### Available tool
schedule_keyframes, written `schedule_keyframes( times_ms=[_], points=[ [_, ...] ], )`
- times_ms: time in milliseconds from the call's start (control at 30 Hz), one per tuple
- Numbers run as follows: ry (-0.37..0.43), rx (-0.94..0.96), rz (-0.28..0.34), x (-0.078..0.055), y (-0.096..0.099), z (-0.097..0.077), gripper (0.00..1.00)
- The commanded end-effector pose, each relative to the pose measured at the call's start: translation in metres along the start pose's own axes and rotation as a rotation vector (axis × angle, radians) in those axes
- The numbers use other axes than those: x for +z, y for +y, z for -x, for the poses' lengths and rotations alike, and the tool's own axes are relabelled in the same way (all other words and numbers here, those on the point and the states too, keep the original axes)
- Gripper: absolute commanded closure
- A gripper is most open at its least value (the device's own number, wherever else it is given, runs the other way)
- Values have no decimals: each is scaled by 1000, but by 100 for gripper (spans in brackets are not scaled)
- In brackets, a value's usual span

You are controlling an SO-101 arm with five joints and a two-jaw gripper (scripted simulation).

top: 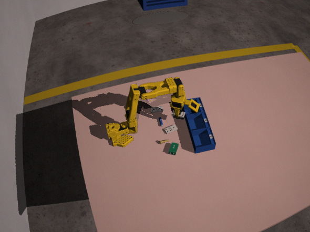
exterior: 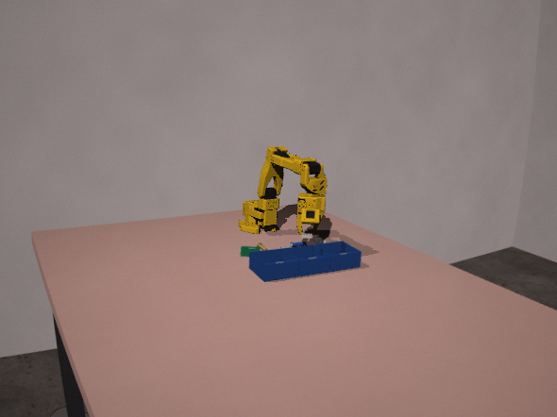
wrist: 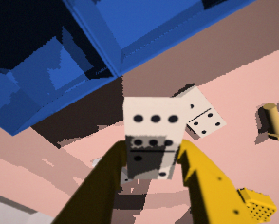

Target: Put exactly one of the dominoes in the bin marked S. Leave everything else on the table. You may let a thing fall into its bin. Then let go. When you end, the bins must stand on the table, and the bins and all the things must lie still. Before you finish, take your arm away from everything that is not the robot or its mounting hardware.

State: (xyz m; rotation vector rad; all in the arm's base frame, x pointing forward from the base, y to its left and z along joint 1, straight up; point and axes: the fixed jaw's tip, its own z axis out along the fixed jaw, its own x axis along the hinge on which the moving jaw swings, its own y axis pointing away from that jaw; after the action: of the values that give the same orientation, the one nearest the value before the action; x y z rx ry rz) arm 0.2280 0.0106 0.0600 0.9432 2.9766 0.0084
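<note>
White domino (wrist: 153, 138) clamped between the two yellow fingers of the gripper (wrist: 151, 177), standing on end in the wrist view, three pips visible across its upper half and three more just below; it is carried off the table, its lower end visible between the fingers. From the top view the gripper (top: 179, 114) sits just beside the long wall of the blue three-compartment bin tray (top: 207, 145), at the tray's far end, on its 9 o'clock side; the held domino (top: 181, 114) shows as a pale block at the fingertips. Whether it is over the rim or short of it: cannot tell. Compartment labels on the tray's right wall are too small to read. In the wrist view the tray's blue wall (wrist: 142, 33) fills the upper frame at 11 to 12 o'clock of the domino. Second white domino (top: 170, 129) lies flat on the pink table (top: 236, 168), at 7 o'clock of the gripper. Grey domino (top: 156, 109) lies at 9 o'clock of the gripper, in the arm's shadow. Small blue cylinder (top: 160, 121) rests between the two loose dominoes. Tan peg (top: 163, 141) and green block (top: 173, 148) lie further toward 6 o'clock, near each other. Arm base (top: 121, 140) stands at 8 o'clock, well apart from the tray.
</note>
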Motion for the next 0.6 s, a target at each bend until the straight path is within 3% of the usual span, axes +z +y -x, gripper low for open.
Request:
schedule_keyframes(
  times_ms=[0,567],
  points=[
    [-32,-1,24,-8,2,5,100],
    [-75,-42,38,-17,-14,32,100]
  ],
)
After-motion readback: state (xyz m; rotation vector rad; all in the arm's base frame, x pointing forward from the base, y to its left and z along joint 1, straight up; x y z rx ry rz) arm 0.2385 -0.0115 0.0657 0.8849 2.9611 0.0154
